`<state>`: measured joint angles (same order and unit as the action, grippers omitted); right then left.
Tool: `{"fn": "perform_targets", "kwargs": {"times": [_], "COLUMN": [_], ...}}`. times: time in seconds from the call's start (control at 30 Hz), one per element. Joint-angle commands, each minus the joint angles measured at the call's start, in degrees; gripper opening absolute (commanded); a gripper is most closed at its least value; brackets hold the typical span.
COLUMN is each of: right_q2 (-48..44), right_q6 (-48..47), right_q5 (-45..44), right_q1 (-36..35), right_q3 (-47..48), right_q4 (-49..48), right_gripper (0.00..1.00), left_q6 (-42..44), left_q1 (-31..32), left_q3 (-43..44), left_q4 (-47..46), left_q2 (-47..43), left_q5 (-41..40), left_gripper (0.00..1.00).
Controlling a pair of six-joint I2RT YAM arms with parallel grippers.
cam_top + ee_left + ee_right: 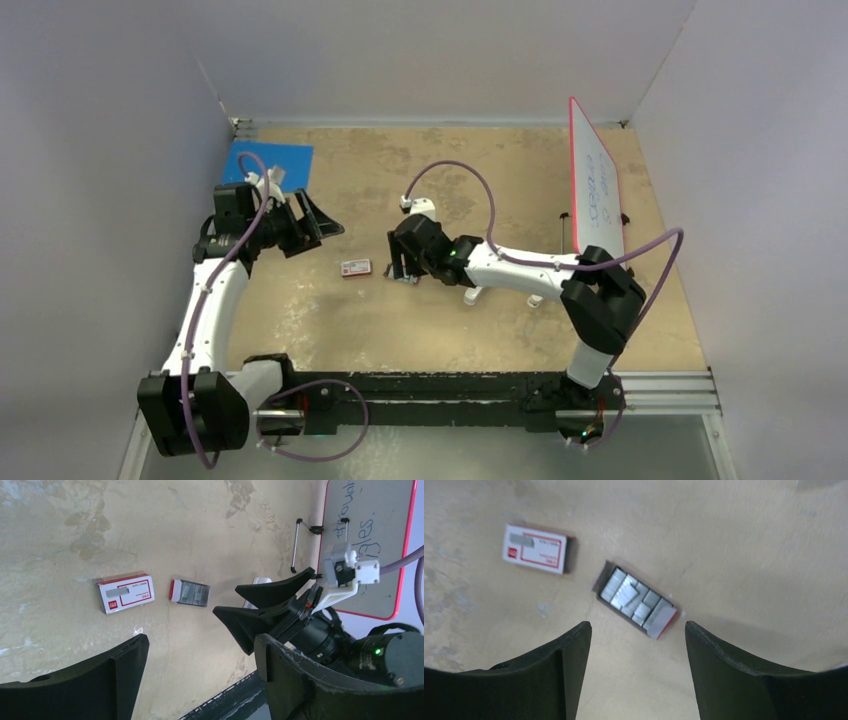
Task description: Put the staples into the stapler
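The staples (631, 596) lie as grey blocks in an open red-edged tray on the table, just ahead of my right gripper (636, 630), which is open and empty above it. The tray also shows in the left wrist view (191, 592). The red-and-white box sleeve (535, 548) lies beside it, also seen in the top view (355, 267). My left gripper (322, 226) is open and empty, held to the left of the box. White pieces (476, 295) peek out from under the right forearm; I cannot tell whether they are the stapler.
A red-framed whiteboard (596, 190) stands at the right, with a thin metal stand (296, 545) next to it. A blue sheet (270, 163) lies at the back left. Grey walls enclose the table on three sides.
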<state>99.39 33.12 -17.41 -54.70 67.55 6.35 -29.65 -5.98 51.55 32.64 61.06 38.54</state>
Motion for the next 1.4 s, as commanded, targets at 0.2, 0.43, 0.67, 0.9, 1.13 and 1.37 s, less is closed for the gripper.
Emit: {"fn": "perform_targets", "kwargs": {"times": [0.2, 0.43, 0.67, 0.9, 1.13, 1.37], "right_q2": [0.12, 3.34, 8.27, 10.46, 11.79, 11.29], "right_q6": [11.06, 16.67, 20.85, 27.26, 27.06, 26.21], "right_q5": [-3.1, -3.67, -10.28, -15.96, -18.39, -16.97], "right_q1": [-4.0, -5.29, -7.23, -7.4, -6.51, -3.79], "right_q3": [-5.25, -5.42, 1.18, 3.71, 4.6, 1.44], "right_q4": [2.5, -0.77, 5.67, 10.66, 8.09, 2.02], "right_gripper": [0.67, 0.66, 0.62, 0.53, 0.52, 0.53], "left_q6": [-2.39, -8.66, -7.97, -6.04, -5.86, -6.02], "left_q1": [-0.09, -0.09, -0.03, 0.52, 0.53, 0.53], "left_q3": [-3.15, -9.54, -9.36, -9.82, -10.85, -10.65], "left_q4": [-5.62, -12.4, -11.71, -13.03, -13.57, -15.1], "left_q2": [1.94, 2.84, 4.89, 5.53, 4.86, 4.54], "left_q5": [8.61, 11.28, 12.12, 13.57, 12.81, 13.46], "left_gripper": [0.78, 0.77, 0.75, 0.75, 0.75, 0.74]}}
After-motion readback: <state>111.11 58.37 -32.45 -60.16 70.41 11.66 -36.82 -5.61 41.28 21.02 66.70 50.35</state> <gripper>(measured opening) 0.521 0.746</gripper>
